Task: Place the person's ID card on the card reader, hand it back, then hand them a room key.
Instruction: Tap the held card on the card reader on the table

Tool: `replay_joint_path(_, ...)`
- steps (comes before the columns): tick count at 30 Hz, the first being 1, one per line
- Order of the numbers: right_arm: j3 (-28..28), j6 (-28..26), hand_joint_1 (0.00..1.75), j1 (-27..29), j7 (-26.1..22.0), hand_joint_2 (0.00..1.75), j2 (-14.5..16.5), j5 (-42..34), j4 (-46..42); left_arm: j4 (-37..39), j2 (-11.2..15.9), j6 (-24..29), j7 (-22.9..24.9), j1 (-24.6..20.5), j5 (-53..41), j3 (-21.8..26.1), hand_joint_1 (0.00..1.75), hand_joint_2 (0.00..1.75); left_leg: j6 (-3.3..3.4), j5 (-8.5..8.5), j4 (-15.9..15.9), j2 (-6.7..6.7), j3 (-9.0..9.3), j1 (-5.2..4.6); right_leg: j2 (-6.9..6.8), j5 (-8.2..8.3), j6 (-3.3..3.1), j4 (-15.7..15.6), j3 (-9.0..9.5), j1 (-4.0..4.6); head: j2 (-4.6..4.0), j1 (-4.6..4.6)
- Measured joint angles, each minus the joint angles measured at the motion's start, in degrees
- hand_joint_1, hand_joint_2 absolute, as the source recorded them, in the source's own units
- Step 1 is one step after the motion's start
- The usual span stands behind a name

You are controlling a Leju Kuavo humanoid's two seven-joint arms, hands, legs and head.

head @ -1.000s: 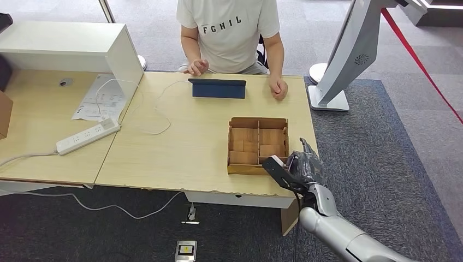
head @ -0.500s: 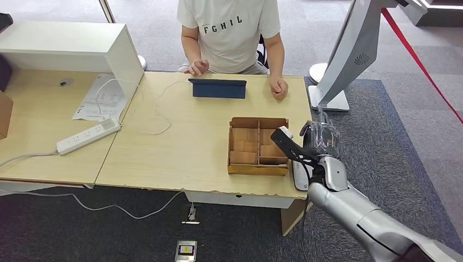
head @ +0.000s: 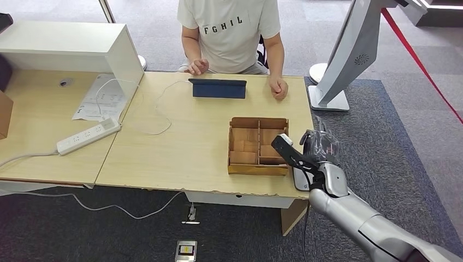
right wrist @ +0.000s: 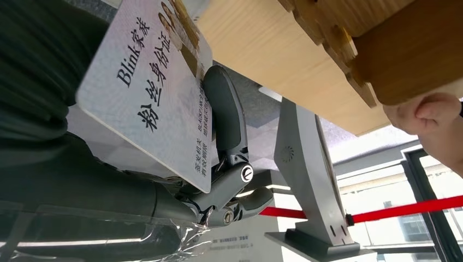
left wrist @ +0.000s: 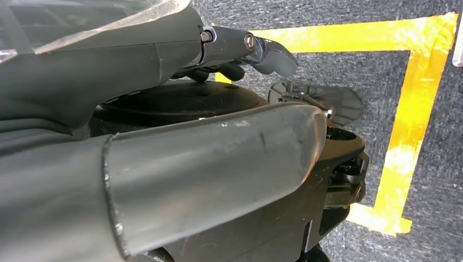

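My right hand (head: 315,150) hovers at the table's right front corner, just right of the wooden box (head: 257,162), and pinches the ID card. Up close, the white ID card (right wrist: 147,93) with printed text lies between the thumb and the dark fingers (right wrist: 225,117). The card reader (head: 298,180), a small pale flat device, lies on the table edge directly under the hand, partly hidden by it. The box's compartments hold wooden room keys (head: 271,150). The person (head: 229,30) sits at the far side, a fist resting on the table. My left hand (left wrist: 180,164) hangs over the floor, holding nothing.
A dark blue tablet (head: 217,88) stands in front of the person. A white power strip (head: 87,136), its cable and a paper sheet (head: 101,98) lie at the left by a white cabinet (head: 71,46). A white kiosk stand (head: 349,54) and a red barrier band (head: 420,65) are at the right.
My right hand with the card rose beside the wooden box, then sank slightly over the card reader. The person has not moved.
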Motion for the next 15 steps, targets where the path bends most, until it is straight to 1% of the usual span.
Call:
replay_joint_path(7, 0.05, 1.06, 1.75, 1.19, 0.05, 1.75, 0.09, -1.66, 2.3, 0.0, -0.14, 0.92, -0.04, -0.05, 0.02, 0.0, 0.0, 0.0, 0.0, 0.0, 0.0, 0.0, -0.01, 0.0, 0.0, 0.0, 0.0, 0.01, 0.0, 0.02, -0.01, -0.01)
replay_joint_path(15, 0.03, 1.33, 1.75, 0.96, 0.02, 1.75, 0.12, -1.57, 3.92, 0.0, -0.15, 1.13, 0.76, -0.05, 0.02, 0.0, 0.0, 0.0, 0.0, 0.0, 0.0, 0.0, -0.01, 0.0, 0.0, 0.0, 0.0, 0.01, 0.01, 0.02, -0.01, -0.02)
